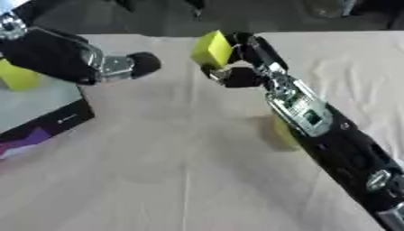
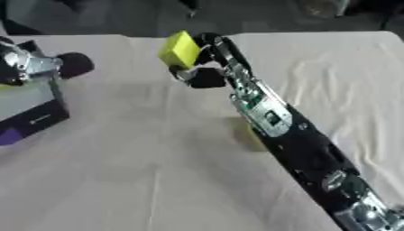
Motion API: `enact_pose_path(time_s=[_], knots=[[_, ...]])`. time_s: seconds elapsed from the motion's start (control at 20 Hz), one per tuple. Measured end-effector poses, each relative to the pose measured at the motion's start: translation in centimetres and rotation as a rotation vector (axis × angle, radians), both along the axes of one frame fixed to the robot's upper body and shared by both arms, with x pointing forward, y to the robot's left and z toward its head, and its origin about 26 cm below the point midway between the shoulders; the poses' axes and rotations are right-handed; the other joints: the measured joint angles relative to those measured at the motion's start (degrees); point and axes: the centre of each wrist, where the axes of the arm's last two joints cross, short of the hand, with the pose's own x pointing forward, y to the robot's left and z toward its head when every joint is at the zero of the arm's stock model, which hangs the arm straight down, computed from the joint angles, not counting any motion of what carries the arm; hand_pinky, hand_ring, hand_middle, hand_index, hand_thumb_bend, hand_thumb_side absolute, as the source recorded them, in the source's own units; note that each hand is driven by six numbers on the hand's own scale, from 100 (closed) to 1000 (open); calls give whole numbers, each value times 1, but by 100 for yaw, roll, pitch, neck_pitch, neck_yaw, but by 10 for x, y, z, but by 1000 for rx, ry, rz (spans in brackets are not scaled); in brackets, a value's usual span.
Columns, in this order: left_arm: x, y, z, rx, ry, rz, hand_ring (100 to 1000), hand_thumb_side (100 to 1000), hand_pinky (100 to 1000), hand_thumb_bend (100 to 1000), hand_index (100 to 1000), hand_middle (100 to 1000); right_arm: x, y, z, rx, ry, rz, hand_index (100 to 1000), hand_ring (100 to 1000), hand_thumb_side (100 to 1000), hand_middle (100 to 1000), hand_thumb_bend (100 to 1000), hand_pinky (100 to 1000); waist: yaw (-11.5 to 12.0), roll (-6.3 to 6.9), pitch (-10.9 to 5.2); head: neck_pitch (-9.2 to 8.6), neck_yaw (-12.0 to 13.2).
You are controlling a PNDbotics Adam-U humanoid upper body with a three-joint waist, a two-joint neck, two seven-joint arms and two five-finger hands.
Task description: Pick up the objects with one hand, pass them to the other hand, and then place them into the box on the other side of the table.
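My right hand (image 1: 236, 67) is raised over the far middle of the table, fingers curled round a yellow block (image 1: 211, 48). The right arm runs down from it to the lower right corner. My left hand (image 1: 144, 64) shows as a rounded black shape to the left of the block, a short gap away and holding nothing I can see. The box (image 1: 55, 119), with black and purple walls, stands at the left edge. A yellow object (image 1: 16, 77) lies in it, partly behind my left arm. Another yellow object (image 1: 282, 131) lies on the table, half hidden under my right forearm.
A beige cloth (image 1: 173, 171) with creases covers the table. Its far edge meets a dark floor at the top of the views.
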Motion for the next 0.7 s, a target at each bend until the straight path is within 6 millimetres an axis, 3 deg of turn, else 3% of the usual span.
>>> enact_pose_path(time_s=[0.45,0.7], knots=[[-5,-19,-4,90,31,-22,759,468,831,506,782,660,-2,9,-7,46,-27,113,593,550,100,536,435,690,-2,30,-33,0,58],[-5,-26,-6,140,-12,-16,784,367,836,562,808,713,-4,15,-6,42,-44,167,593,550,100,536,432,694,-5,36,-33,0,89]])
